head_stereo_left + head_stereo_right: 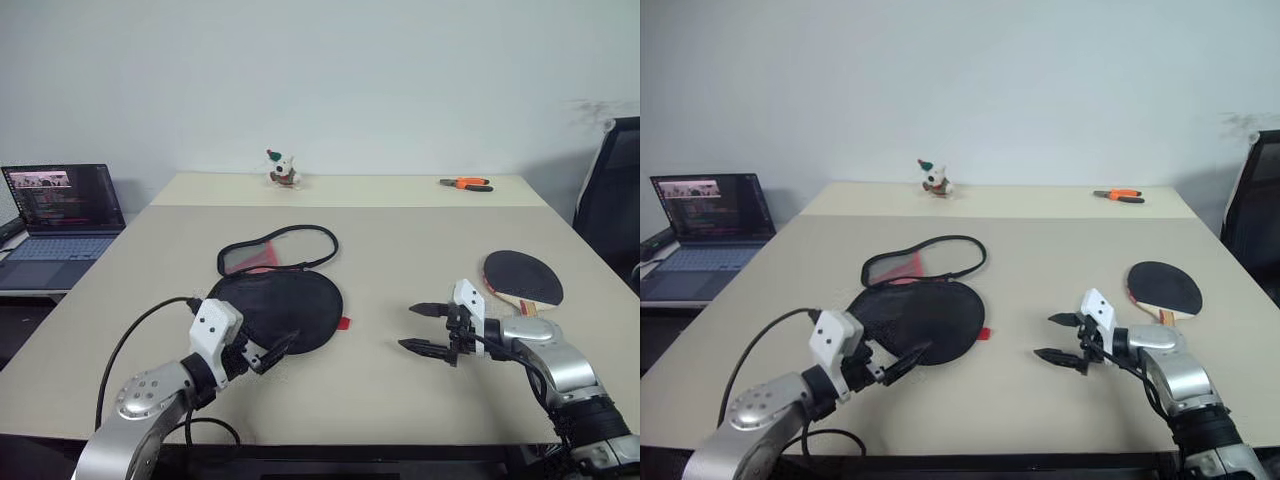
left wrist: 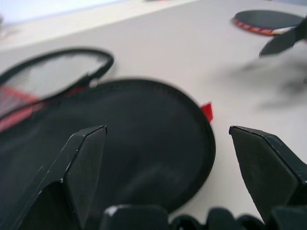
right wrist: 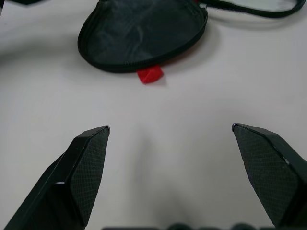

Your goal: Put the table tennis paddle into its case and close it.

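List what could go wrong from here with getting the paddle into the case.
1. The table tennis paddle lies flat on the table, so the open right gripper may struggle to get a finger under it and could push it instead.
2. The case is soft and lies flattened; the open left gripper beside it might drag it rather than hold its mouth open.

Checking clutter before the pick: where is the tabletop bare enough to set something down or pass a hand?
Bare: the strip between the case and the table tennis paddle, where the open right tool hovers; also the stretch between the case and the far toy and pliers. Crowded: the case's open flap, with the open left tool at its near rim.
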### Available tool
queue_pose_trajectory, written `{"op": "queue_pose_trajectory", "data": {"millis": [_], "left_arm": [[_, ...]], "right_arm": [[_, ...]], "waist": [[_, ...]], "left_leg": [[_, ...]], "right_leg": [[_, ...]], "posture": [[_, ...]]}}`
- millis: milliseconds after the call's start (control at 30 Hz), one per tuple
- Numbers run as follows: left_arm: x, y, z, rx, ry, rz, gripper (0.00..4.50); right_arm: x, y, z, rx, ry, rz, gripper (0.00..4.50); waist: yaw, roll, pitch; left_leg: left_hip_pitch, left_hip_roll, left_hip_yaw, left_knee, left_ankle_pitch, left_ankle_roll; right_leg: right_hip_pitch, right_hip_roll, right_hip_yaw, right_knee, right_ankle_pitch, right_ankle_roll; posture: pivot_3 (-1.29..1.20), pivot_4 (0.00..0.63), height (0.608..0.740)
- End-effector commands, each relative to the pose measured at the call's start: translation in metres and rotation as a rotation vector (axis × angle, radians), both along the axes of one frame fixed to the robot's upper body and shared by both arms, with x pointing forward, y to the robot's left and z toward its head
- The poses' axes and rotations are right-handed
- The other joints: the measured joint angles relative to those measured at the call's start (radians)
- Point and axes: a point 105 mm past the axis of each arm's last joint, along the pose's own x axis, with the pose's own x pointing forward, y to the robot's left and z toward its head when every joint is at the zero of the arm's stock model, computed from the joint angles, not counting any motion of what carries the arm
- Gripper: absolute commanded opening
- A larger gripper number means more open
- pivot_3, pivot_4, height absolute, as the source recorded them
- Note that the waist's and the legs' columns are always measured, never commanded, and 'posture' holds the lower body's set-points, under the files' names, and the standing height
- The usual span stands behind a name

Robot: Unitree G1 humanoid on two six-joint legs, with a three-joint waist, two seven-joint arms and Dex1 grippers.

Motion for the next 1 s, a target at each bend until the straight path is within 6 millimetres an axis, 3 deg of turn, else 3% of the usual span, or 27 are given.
{"op": "queue_pose_trajectory", "data": {"millis": [33, 133, 500, 767, 1000], "left_arm": [[-0.003, 0.005, 0.012, -0.011, -0.065, 0.038, 4.47], [-0.007, 0.004, 0.007, 0.013, -0.06, 0.026, 4.47], [-0.023, 0.012, 0.011, -0.037, -0.041, 0.018, 4.47], [-0.034, 0.032, 0.02, -0.026, -0.018, 0.002, 4.47], [-0.017, 0.038, 0.034, -0.044, -0.03, 0.0, 4.47]], "right_arm": [[0.001, 0.006, -0.001, -0.024, -0.023, 0.036, 4.5], [-0.002, 0.007, -0.008, -0.026, -0.014, 0.044, 4.5], [-0.01, 0.007, 0.01, 0.004, -0.028, 0.056, 4.5], [-0.026, 0.031, 0.012, 0.047, -0.042, 0.097, 4.5], [-0.023, 0.022, 0.018, 0.073, -0.039, 0.011, 4.5]], "waist": [[0.0, 0.0, 0.0], [0.001, 0.0, 0.0], [0.001, 0.0, 0.0], [0.0, 0.0, 0.0], [0.004, 0.0, 0.0]], "left_leg": [[0.0, 0.0, 0.0, 0.0, 0.0, 0.0], [0.0, 0.0, 0.0, 0.0, 0.0, 0.0], [0.0, 0.0, -0.001, 0.0, 0.0, 0.0], [0.0, 0.0, -0.002, 0.0, 0.0, 0.0], [0.0, -0.001, -0.004, 0.001, 0.0, 0.0]], "right_leg": [[0.0, 0.0, 0.0, 0.0, 0.0, 0.0], [0.0, 0.0, 0.0, 0.0, 0.0, 0.0], [0.0, 0.0, 0.0, 0.0, 0.0, 0.0], [0.0, 0.0, -0.001, 0.0, -0.001, -0.001], [0.001, 0.0, -0.002, 0.0, 0.0, 0.0]], "posture": [[0.0, 0.15, 0.74], [0.0, 0.15, 0.74], [0.0, 0.15, 0.74], [0.0, 0.15, 0.74], [0.0, 0.15, 0.74]]}}
